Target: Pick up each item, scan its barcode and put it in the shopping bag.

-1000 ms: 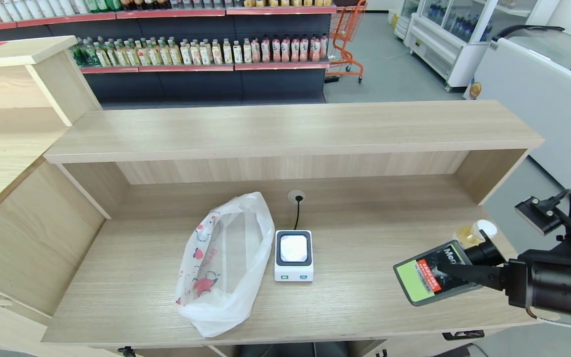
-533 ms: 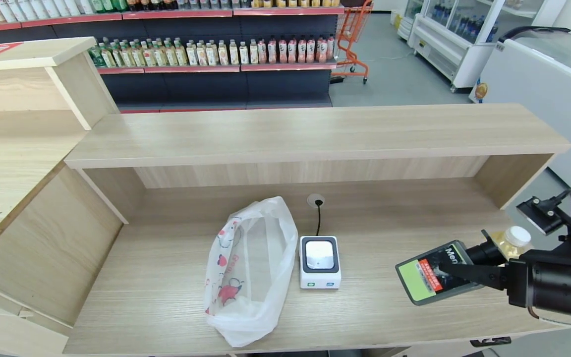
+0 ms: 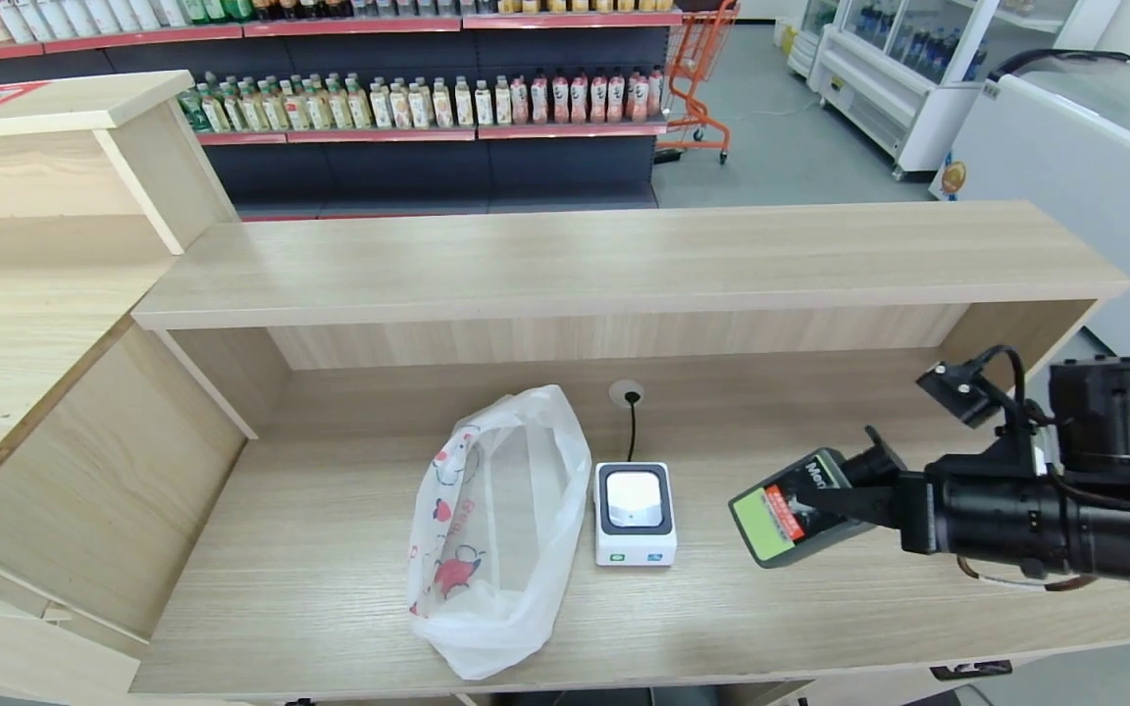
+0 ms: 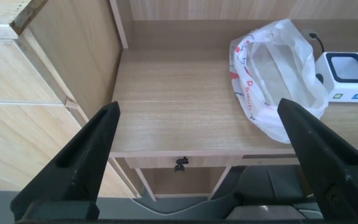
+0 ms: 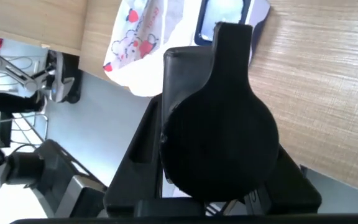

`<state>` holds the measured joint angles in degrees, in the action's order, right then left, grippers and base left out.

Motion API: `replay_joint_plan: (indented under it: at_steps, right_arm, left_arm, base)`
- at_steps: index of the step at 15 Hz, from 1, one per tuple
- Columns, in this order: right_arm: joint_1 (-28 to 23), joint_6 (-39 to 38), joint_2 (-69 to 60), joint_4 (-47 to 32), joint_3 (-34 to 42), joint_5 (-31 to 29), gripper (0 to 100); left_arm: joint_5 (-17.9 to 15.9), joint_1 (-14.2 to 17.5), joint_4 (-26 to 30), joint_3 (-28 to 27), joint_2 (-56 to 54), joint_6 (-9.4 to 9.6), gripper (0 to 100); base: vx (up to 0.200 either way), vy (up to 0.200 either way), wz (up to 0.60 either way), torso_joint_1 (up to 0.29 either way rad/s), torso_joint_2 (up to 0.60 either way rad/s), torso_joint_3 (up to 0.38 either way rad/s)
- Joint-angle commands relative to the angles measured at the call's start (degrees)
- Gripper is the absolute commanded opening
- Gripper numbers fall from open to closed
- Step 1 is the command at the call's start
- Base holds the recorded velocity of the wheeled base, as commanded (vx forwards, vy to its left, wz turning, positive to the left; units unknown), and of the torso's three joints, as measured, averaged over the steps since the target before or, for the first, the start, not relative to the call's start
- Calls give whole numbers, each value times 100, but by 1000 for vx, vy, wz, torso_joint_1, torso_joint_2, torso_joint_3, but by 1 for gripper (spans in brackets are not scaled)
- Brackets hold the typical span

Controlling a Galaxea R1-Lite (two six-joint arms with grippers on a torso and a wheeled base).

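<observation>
Right gripper (image 3: pixel 820 502) is sitting right of centre in the head view, its fingers clamping a flat dark box (image 3: pixel 783 512) with a green and red label; the box is hanging clear above the counter (image 3: pixel 820 608), tilted, with the labelled face turning up and leftward. I cannot tell where the barcode is lying.

Scanner (image 3: pixel 635 499) is standing at centre frame, just left of the box but apart from it, window facing up and its cable running back to a hole in the counter; the box is evidently being held aloft so that a face can be presented over that window. The scan is judged not yet done, and the wrist will probably need to tip the box further toward the glass.

Shopping bag (image 3: pixel 496 529) is set open just left of the scanner, mouth facing up, so it is sitting ready for loading directly after scanning; its limp rim may be hindering entry.

Left gripper (image 4: pixel 197 109) is hovering off the counter's front edge, fingers standing wide apart and holding nothing, keeping out of the working path.
</observation>
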<state>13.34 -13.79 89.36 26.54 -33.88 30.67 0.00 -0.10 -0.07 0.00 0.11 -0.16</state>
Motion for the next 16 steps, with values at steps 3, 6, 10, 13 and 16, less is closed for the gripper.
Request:
replay_joint_plan:
  at_steps: [3,6,10,13,16]
  right_arm:
    - [705,157,1822,317,-1060,-527,0]
    - [864,306,2569,756,-1402,-536,0]
    - [952,333,3193,756,-2185,-545,0]
    - [1057,333,3510,756,-2677,-545,0]
    - [1127,333,3756,756,-2940,-553,0]
  left_arm:
    - [0,1,-1,0,-2,-2,100]
    - [0,1,-1,0,7,-2,100]
    - [0,1,-1,0,7,-2,100]
    - [0,1,-1,0,-2,-2,100]
    - [0,1,-1,0,7,-2,100]
  base:
    - [0,0,0,0,0,0]
    - [0,0,0,0,0,0]
    - [0,0,0,0,0,0]
    - [0,0,0,0,0,0]
    - [0,0,0,0,0,0]
